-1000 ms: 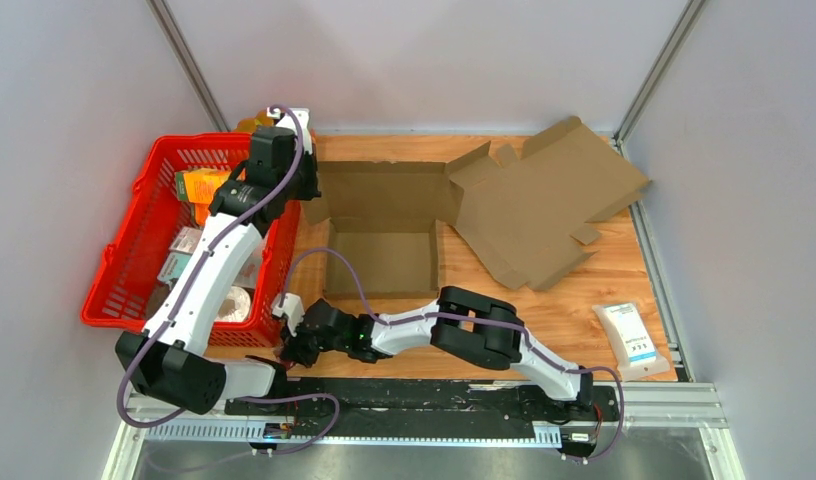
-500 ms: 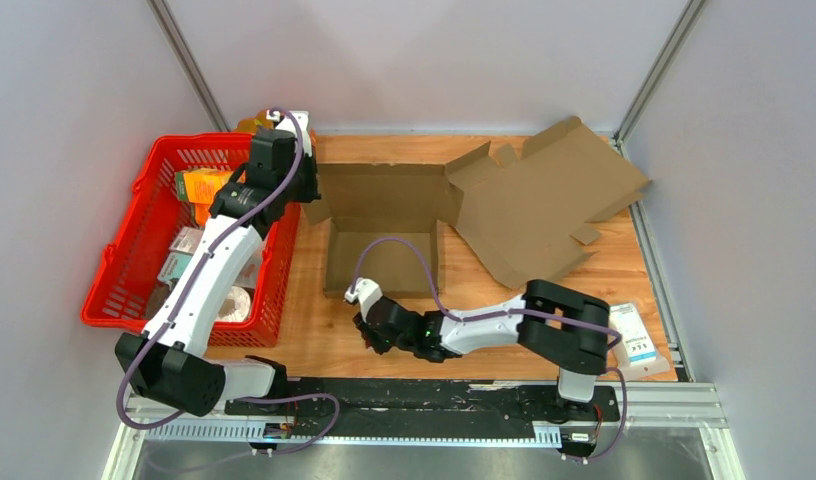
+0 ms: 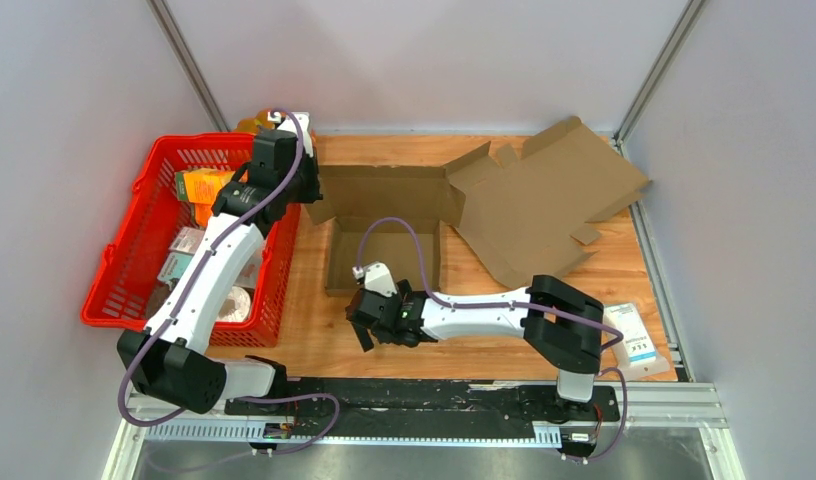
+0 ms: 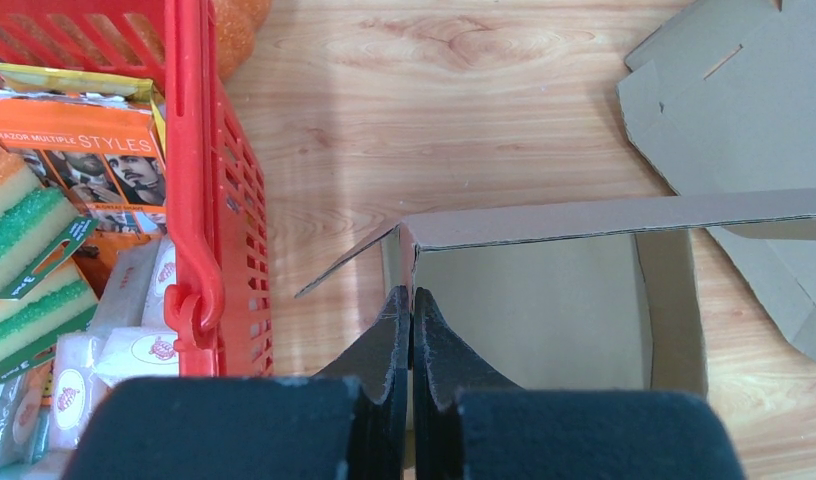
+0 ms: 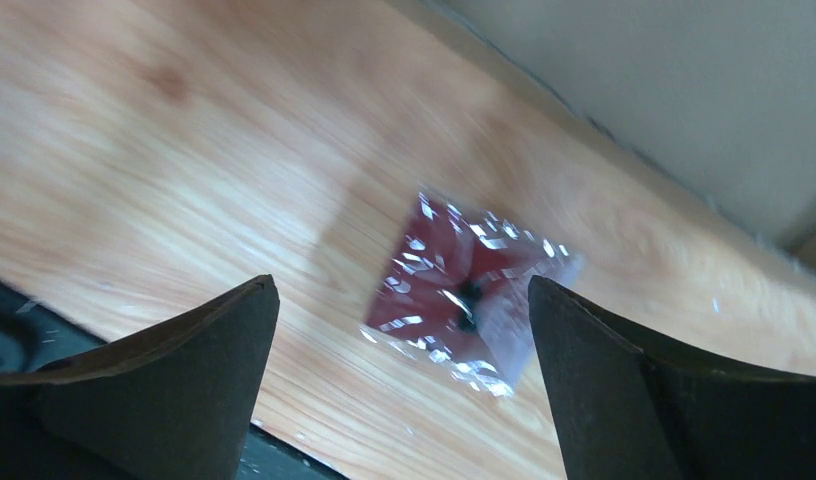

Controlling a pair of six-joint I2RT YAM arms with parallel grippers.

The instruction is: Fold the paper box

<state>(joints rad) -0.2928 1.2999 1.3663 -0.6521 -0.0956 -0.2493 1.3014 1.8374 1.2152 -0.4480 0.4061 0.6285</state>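
The brown cardboard box (image 3: 387, 250) sits open-topped on the wooden tabletop (image 3: 314, 322), between the red plastic basket (image 3: 199, 138) and a flat unfolded cardboard sheet (image 3: 549, 200). The left tool (image 4: 412, 310) is pressed together, pinching the box's left wall at its far corner. The right tool (image 5: 399, 295) stands wide apart above a small red clear-wrapped packet (image 5: 454, 280), just before the box's near wall.

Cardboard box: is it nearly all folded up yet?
Only partly. The cardboard box has some tray walls standing up. The left pincer is shut on the far left corner of a wall, holding it. The right pincer is open above a small shiny red packet on the table, touching no cardboard. The big lid panel stands raised at the back, so closing it is left.
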